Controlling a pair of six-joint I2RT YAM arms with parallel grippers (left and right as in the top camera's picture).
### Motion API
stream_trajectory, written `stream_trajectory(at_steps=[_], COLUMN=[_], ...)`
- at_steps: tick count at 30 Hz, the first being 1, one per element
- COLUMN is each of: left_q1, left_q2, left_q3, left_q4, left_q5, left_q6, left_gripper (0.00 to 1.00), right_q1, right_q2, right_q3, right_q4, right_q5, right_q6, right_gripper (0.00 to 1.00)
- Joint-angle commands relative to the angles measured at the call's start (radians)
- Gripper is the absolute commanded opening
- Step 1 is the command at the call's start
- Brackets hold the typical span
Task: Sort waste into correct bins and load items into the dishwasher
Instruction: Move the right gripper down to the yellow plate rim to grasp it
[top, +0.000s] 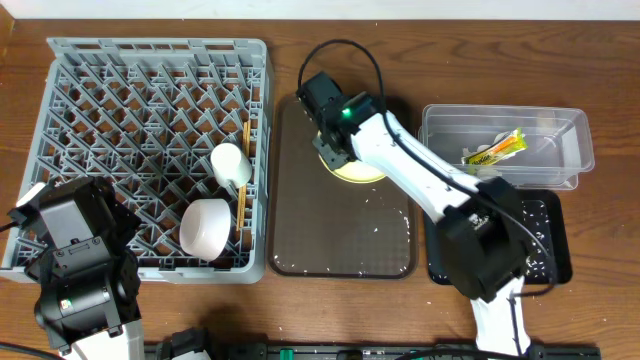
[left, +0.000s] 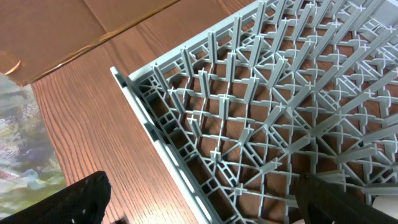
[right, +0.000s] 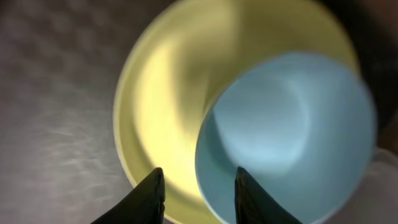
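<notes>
Seen from the right wrist, the light blue bowl (right: 292, 130) sits on the yellow plate (right: 161, 106). My right gripper (right: 199, 180) is open and straddles the bowl's near rim, one finger over the plate and the other inside the bowl. From overhead, that gripper (top: 335, 150) hangs over the plate (top: 362, 172) on the brown serving tray (top: 340, 240), and the arm hides the bowl. The dishwasher (top: 120, 100) holds a white cup (top: 230, 163), a white bowl (top: 207, 228) and chopsticks (top: 245, 170). My left gripper (left: 205, 199) stands open above the dishwasher's corner (left: 261, 112).
A clear tub (top: 570, 140) at the right holds the green-and-yellow wrapper (top: 495, 150). In front of it lies the black tray (top: 550, 225), speckled with white grains. A few more grains (top: 385, 205) lie scattered on the serving tray. A cardboard box (left: 74, 31) lies beyond the dishwasher.
</notes>
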Motion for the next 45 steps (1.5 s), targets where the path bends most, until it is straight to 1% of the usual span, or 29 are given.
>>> stream_trajectory(at_steps=[1,5,12,17,18,20,21,28,30,31,33,42,45], left_q1=[0.004,0.004,0.004,0.004,0.004,0.004,0.004,0.004,0.004,0.004,0.004,0.004,0.004], left_q2=[0.000,-0.001,-0.001,-0.001,-0.001,-0.001,-0.001,0.000,-0.001,-0.001,-0.001,-0.001,-0.001], left_q3=[0.017,0.017,0.017,0.017,0.017,0.017,0.017,0.017,0.017,0.017,0.017,0.017,0.017], left_q4=[-0.004,-0.004,-0.004,-0.004,-0.004,-0.004,-0.004,-0.004,-0.004,-0.004,-0.004,-0.004,-0.004], left_q5=[-0.013,-0.013,-0.013,-0.013,-0.013,-0.013,-0.013,-0.013,-0.013,-0.013,-0.013,-0.013,-0.013], left_q6=[-0.010,-0.010,-0.010,-0.010,-0.010,-0.010,-0.010,-0.010,-0.010,-0.010,-0.010,-0.010,-0.010], left_gripper=[0.96,0.96,0.96,0.96,0.96,0.96,0.96,0.96,0.96,0.96,0.96,0.96,0.96], right_q1=[-0.015,-0.015,-0.014,-0.024,-0.026,-0.029,-0.029,-0.028,-0.028,-0.028,-0.027,-0.028,-0.028], right_q2=[0.032,0.047,0.048,0.048,0.048,0.048,0.047,-0.003,-0.023,-0.031,-0.037,-0.038,-0.037], right_q3=[-0.003,-0.003,-0.016,-0.062,-0.069,-0.076,-0.076,-0.068,-0.068,-0.068,-0.068,-0.068,-0.068], right_q4=[-0.011,-0.021,-0.033,0.002,0.005,0.009,0.011,0.013,0.012,0.012,0.012,0.007,-0.003], right_q5=[0.023,0.023,0.024,0.024,0.024,0.024,0.024,0.024,0.024,0.024,0.024,0.023,0.019], right_q6=[-0.003,-0.003,-0.003,-0.004,-0.004,-0.004,-0.004,-0.005,-0.005,-0.005,-0.005,-0.005,-0.005], right_gripper=[0.33,0.21,0.21,0.21,0.18,0.04,0.01,0.02,0.07,0.11,0.12,0.11,0.13])
